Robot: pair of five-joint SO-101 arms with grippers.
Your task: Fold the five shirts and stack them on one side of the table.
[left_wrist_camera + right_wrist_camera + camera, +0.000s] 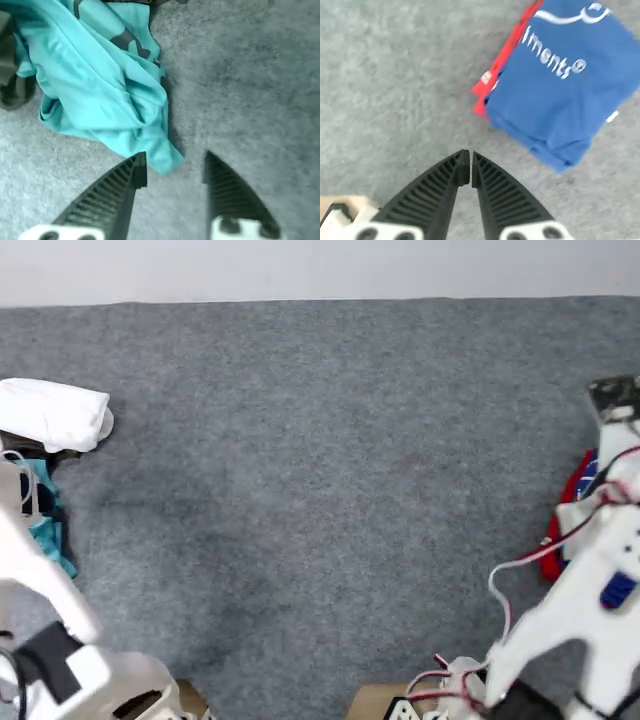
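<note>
Cloth is what I am dealing with: the teal shirt [100, 85] is lying crumpled at the left edge of the grey table [330, 440], just beside a bundled white shirt [55, 412]. My left gripper [174, 167] is hanging over the teal shirt's nearest corner with its jaws standing apart, one finger just beside the hem and the other over bare table. I am judging this shirt as light, limp and a little slick. It is likely to sag and bunch rather than hold any shape, and a pinch on a loose fold may lift one layer only. I am reckoning the best hold is that protruding corner, taken deep enough to trap the doubled hem, so that dragging spreads it flat instead of balling it up. A dark cloth [15, 92] is lying against its far side and may come along if I grab too much. My right gripper [470, 161] is hanging with its jaws together over bare table, near a folded blue shirt [565, 75] that is sitting on a red shirt [500, 70] at the right side.
</note>
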